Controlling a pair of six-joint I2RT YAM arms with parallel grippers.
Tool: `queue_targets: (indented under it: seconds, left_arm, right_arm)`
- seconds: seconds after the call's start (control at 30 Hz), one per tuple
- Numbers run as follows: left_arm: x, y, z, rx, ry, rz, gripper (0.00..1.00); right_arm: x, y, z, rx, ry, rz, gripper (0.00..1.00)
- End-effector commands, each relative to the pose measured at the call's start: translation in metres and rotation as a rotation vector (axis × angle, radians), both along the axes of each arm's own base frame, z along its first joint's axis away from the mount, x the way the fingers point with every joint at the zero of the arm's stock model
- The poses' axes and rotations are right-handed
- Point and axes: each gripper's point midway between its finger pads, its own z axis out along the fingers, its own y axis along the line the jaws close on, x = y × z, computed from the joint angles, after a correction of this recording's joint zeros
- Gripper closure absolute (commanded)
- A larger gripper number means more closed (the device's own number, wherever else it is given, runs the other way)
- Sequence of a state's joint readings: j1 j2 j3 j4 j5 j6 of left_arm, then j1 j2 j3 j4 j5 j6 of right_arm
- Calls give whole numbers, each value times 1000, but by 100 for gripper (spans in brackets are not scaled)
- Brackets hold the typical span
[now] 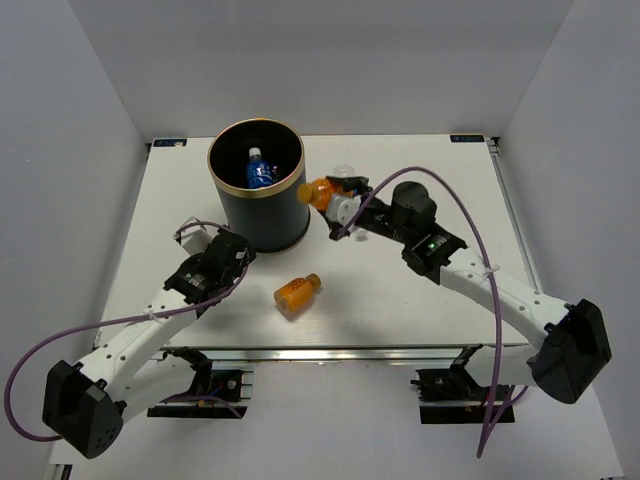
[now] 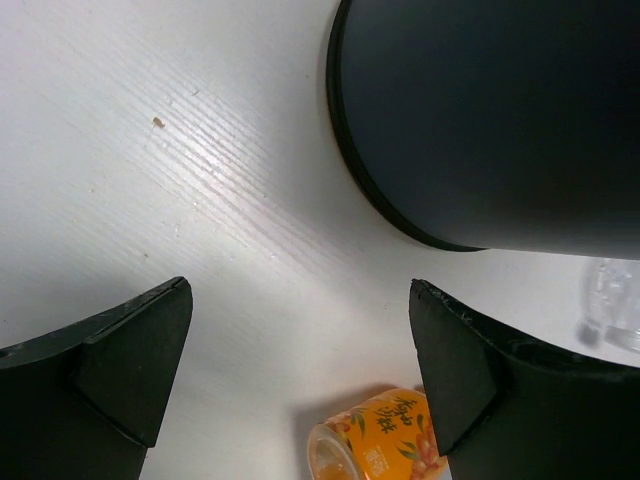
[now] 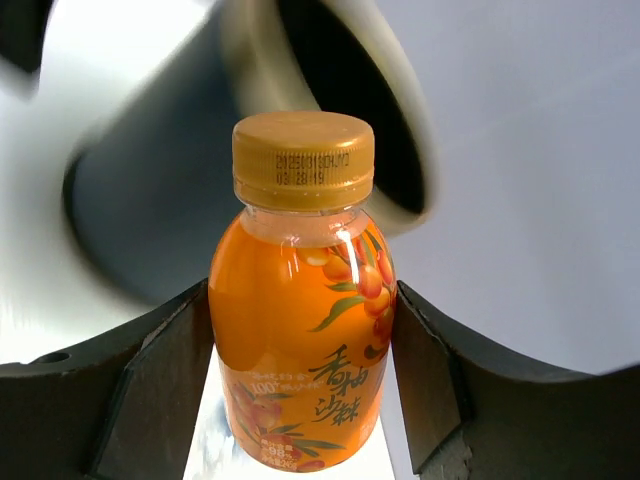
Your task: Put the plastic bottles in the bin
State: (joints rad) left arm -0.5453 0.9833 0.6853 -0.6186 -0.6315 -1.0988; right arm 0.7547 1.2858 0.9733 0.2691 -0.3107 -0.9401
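The dark bin [image 1: 232,210] with a gold rim stands at the back left of the table, and a clear water bottle [image 1: 259,170] with a blue label lies inside it. My right gripper [image 1: 335,200] is shut on an orange bottle [image 1: 321,190] and holds it beside the bin's rim, cap toward the bin. In the right wrist view the bottle [image 3: 300,300] sits between both fingers, with the bin [image 3: 130,200] blurred behind it. A second orange bottle [image 1: 297,293] lies on the table in front. My left gripper [image 1: 213,240] is open and empty by the bin's base [image 2: 500,120].
A clear bottle [image 1: 344,169] lies behind the right gripper, mostly hidden; it also shows at the edge of the left wrist view [image 2: 612,315]. The lying orange bottle [image 2: 385,440] is close to my left gripper's right finger [image 2: 450,370]. White walls enclose the table.
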Motion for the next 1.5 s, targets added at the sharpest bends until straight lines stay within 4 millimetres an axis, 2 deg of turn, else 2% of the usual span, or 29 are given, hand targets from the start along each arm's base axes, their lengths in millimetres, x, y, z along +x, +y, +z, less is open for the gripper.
queue_targets:
  seconds: [0.0,0.1,0.17,0.2,0.23,0.27,0.3,0.33,0.37,0.4,0.43,0.47,0.53,0.7,0.73,0.77,0.8,0.83,0.9,0.93,0.97,1.0,1.03,1.13,1.17,1.2,1.23,1.4,1.47]
  left_arm:
    - [0,6,17,17,-57,-3,2]
    - [-3,5,14,5,-58,-15,2]
    - [-3,1,16,-9,-62,-37,2]
    - [-4,-3,15,-12,-55,-71,2]
    - [-3,-6,15,-17,-60,-88,2]
    - [-3,-9,13,-9,-52,-115,2]
    - [-4,-14,13,-26,-46,-145,2]
    - [-4,-19,12,-36,-45,-171,2]
    - [-4,-24,12,-28,-43,-216,2]
    - [-6,-33,10,-47,-34,-268,2]
    - [-5,-38,8,-51,-42,-296,2]
    - [-6,-41,7,-40,-39,-332,2]
    - [-6,-53,6,-64,-38,-402,2]
    - [-5,-84,20,-104,-102,-593,2]
    - [-8,-95,20,-134,-104,-649,2]
    - [-9,-100,19,-136,-111,-689,2]
    - [-8,-107,24,-154,-140,-723,2]
    - [-8,-113,25,-165,-152,-758,2]
    - [-19,-134,28,-206,-186,-913,2]
    - [-22,-139,28,-211,-190,-944,2]
    - [-23,-143,23,-215,-180,-972,2]
    - [-23,-143,18,-210,-167,-979,2]
    - [-24,-144,13,-196,-150,-993,2]
    - [-24,-142,-5,-143,-72,-986,2]
    - [-30,-148,-9,-137,-60,-1010,2]
    - [-33,-150,-15,-130,-43,-1021,2]
    - [-34,-152,-19,-120,-33,-1029,2]
    - [-39,-143,-54,66,101,-959,2]
    - [-43,-148,-62,97,122,-976,2]
  right_arm:
    - [-10,15,96,355,83,66,81]
    - [10,35,144,487,158,68,75]
    - [25,48,157,537,234,55,71]
    - [45,65,140,523,298,35,69]
    - [53,69,166,569,300,24,68]
    - [68,85,147,557,361,14,67]
    - [73,92,146,560,377,19,63]
    - [77,96,163,588,364,32,45]
    - [90,109,145,570,398,21,42]
    - [95,113,144,572,417,17,37]
    - [98,116,153,569,424,15,11]
    - [106,124,139,547,456,2,11]
    - [108,127,142,544,479,-4,11]
    - [94,114,156,540,475,4,11]
    - [85,106,168,545,468,8,11]
    - [82,102,155,518,500,-7,11]
    - [69,91,168,527,492,3,11]
    - [64,86,166,513,499,5,11]
    - [54,76,139,457,545,-15,11]
    - [41,62,150,465,526,-11,11]
    - [38,57,123,426,560,-33,11]
    - [33,51,120,423,558,-36,11]
    - [20,38,131,439,534,-28,11]
    - [1,18,120,436,525,-42,11]
    - [2,10,120,448,513,-73,11]
    - [2,6,103,432,524,-98,11]
    - [-3,-3,115,467,481,-100,11]
    - [2,-32,111,494,431,-218,11]
    - [2,-38,98,500,434,-243,11]
